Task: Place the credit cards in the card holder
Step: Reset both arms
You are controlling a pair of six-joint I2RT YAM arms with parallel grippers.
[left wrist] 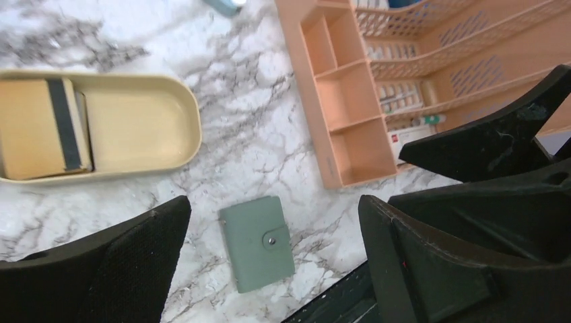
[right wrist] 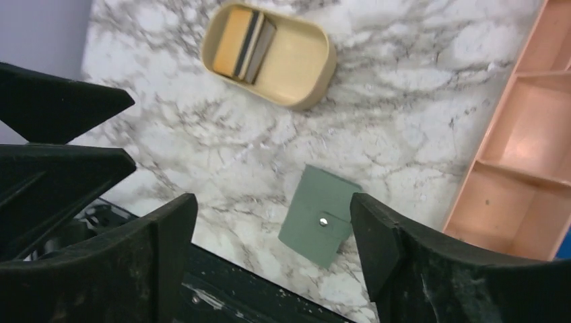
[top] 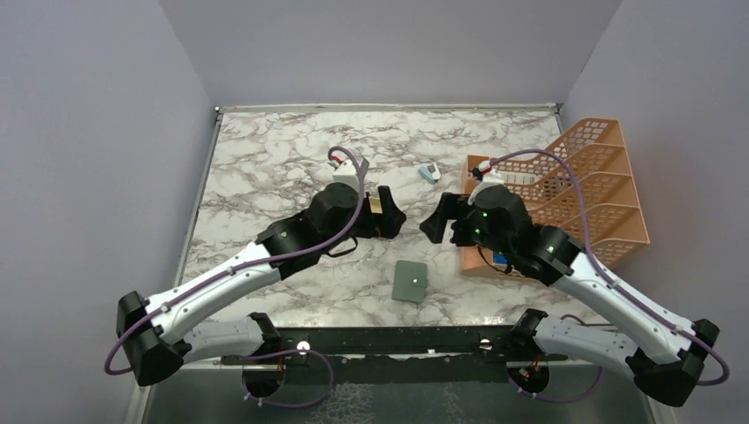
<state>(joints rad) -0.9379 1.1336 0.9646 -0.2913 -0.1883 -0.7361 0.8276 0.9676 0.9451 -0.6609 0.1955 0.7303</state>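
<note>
The card holder (top: 410,281) lies closed and flat on the marble table (top: 265,168) near the front edge, its snap fastened; in both wrist views it shows in the gap between the fingers, down on the table and untouched; the credit cards (left wrist: 44,128) lie overlapping at one end of a tan oval dish (left wrist: 176,101), apart from the holder; the left gripper (left wrist: 273,205) and right gripper (right wrist: 273,202) hang above the table, tips facing each other, jaws spread wide and gripping nothing; an orange rack (top: 592,185) stands at the right.
</note>
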